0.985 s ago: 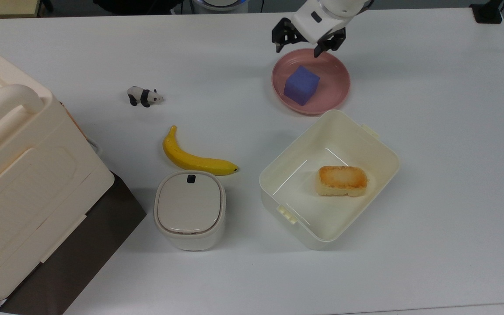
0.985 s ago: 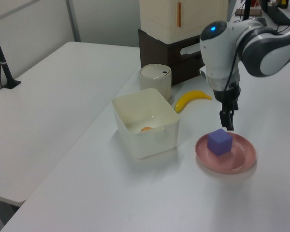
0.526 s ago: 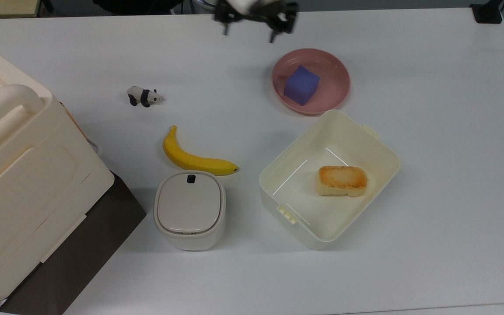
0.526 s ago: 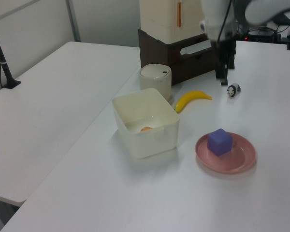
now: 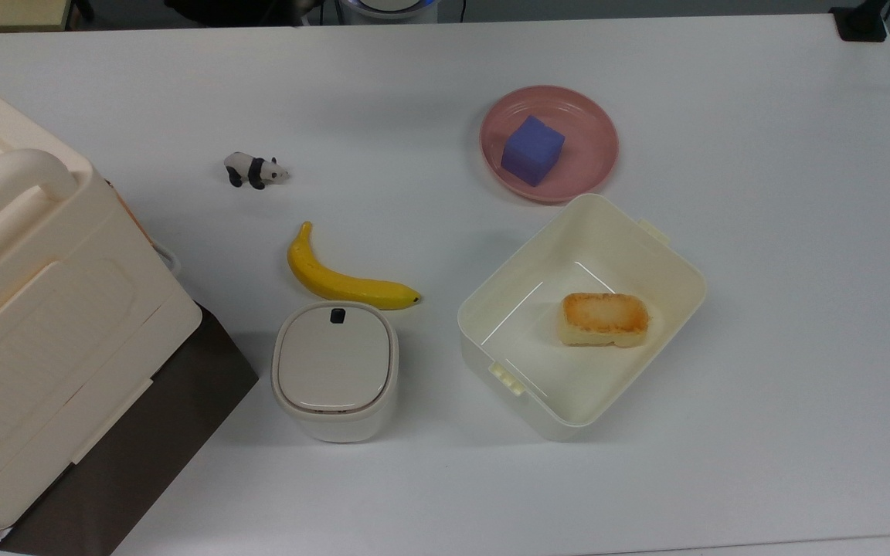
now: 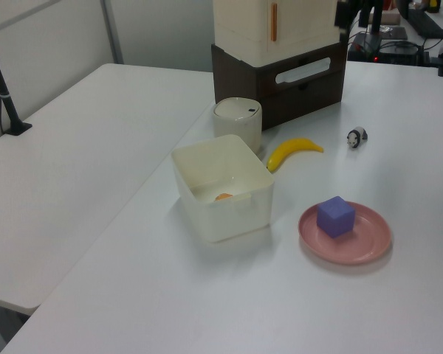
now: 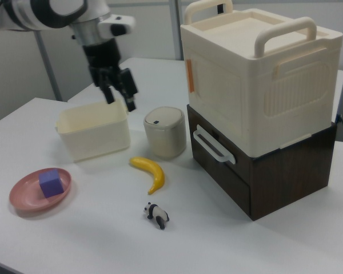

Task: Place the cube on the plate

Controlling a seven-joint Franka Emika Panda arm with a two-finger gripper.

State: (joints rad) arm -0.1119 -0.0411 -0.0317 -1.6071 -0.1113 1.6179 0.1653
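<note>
The purple-blue cube (image 5: 532,150) rests on the round pink plate (image 5: 596,139), a little toward the top view's left of the plate's middle. The left view has the cube (image 6: 335,216) sitting flat on the plate (image 6: 368,241) with nothing touching it. In the right view my gripper (image 7: 120,105) hangs high in the air, well away from the cube (image 7: 51,182) and the plate (image 7: 24,198). It appears in front of the cream tub, open, with nothing between its fingers.
A cream rectangular tub (image 5: 673,259) holding a toasted bread piece (image 5: 606,318) stands just below the plate in the top view. A banana (image 5: 344,283), a toy panda (image 5: 254,169), a lidded canister (image 5: 334,371) and a large cream box (image 5: 28,309) on a dark drawer unit occupy the top view's left.
My gripper has lifted off from beside the plate, swung toward the top view's left and left the top view. The cube stays put on the plate.
</note>
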